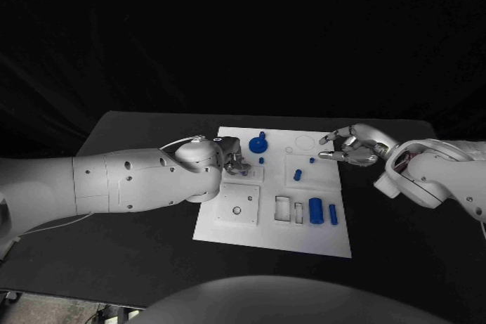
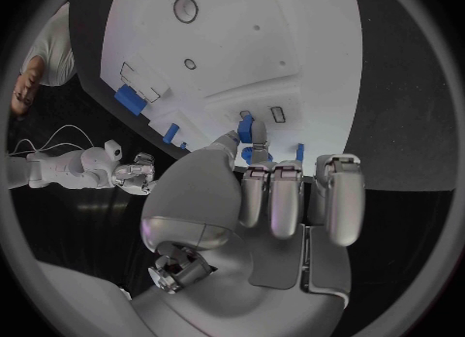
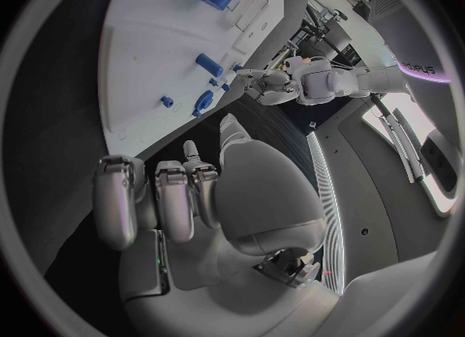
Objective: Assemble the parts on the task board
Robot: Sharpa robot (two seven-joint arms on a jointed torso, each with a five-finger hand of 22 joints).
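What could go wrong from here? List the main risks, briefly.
1. The left hand hovers low over the task board, close to a small blue part; a slight drift could knock it away.
2. The right hand sits at the board's far right edge, fingers curled; moving inward, it might clip the short blue peg.
3. The loose blue cylinder could roll if the board is bumped.

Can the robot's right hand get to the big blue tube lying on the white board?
Probably yes. The right hand hovers empty over the white task board, and nothing lies between it and the big blue cylinder.
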